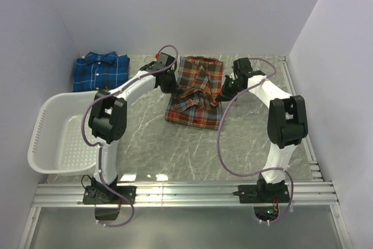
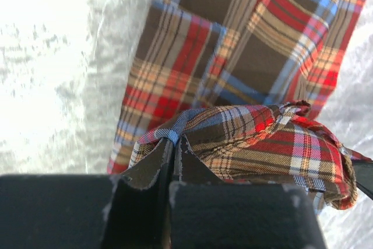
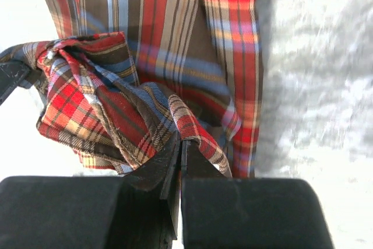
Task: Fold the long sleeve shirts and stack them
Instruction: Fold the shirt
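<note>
— Grey marbled table (image 1: 175, 144), pale walls around it. What sits nearest the arm bases?
— A white slotted basket (image 1: 58, 138), at the near left. Past it, mid-table, the red-orange shirt (image 1: 195, 106) lies partly folded, with a sleeve bunched across its front.
— How would that cloth handle?
— By my judgement it is light, soft and limp (it would sag wherever unsupported) and not fragile. It is best pinched at an edge or fold, on both sides at once, so it hangs level.
— And the grippers?
— The left gripper (image 2: 173, 144) has its jaws pressed together on a ridge of plaid at the shirt's left side. The right gripper (image 3: 180, 139) is likewise clamped on a fold at the right side. Each holds only cloth.
— Anything farther back?
— The blue shirt (image 1: 100, 71) lies folded at the far left, near the back wall, well apart from the red-orange one.
</note>
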`<state>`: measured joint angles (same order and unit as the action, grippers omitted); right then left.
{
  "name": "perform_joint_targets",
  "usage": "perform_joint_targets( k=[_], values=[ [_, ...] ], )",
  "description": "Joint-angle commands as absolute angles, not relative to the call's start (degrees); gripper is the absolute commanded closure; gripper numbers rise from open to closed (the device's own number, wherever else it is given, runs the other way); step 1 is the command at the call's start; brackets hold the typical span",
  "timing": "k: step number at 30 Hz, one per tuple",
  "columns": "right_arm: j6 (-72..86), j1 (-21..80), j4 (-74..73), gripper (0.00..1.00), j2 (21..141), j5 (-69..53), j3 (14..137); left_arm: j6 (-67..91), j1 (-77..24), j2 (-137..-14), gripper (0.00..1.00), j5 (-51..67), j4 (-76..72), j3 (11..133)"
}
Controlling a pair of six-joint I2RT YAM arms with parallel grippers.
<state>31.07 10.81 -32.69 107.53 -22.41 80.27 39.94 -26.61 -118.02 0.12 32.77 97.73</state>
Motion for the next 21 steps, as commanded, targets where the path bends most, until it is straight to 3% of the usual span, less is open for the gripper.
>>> perform_joint_targets(
  k=[1, 8, 14, 17, 18, 20, 21],
  values=[
    [31.5, 10.3, -29.4, 1.00, 110.1, -21.2, 84.5, 38.8, -25.8, -119.6, 0.95, -1.9, 28.3, 101.4],
    [31.1, 10.2, -29.1, 1.00, 115.2, -20.5, 88.5, 38.3, -25.8, -121.1, 0.92, -4.8, 23.8, 100.3],
    [31.2, 10.1, -28.5, 0.93, 117.4, -19.2, 89.4, 37.7, -25.8, -122.9, 0.80, -6.3, 21.6, 99.6],
    [30.4, 10.2, -28.7, 0.76, 117.0, -18.8, 90.3, 37.5, -25.8, -122.6, 0.66, -7.3, 21.4, 99.1],
    [29.7, 10.1, -29.0, 0.63, 116.6, -17.8, 90.9, 37.5, -25.8, -122.3, 0.53, -8.0, 21.4, 99.0],
    [28.7, 10.1, -29.7, 0.54, 114.9, -16.9, 92.2, 37.4, -25.8, -120.9, 0.46, -8.5, 21.3, 98.7],
    [27.8, 10.1, -30.1, 0.48, 113.9, -15.6, 92.5, 37.4, -25.8, -120.3, 0.38, -9.5, 21.5, 98.8]
  ],
)
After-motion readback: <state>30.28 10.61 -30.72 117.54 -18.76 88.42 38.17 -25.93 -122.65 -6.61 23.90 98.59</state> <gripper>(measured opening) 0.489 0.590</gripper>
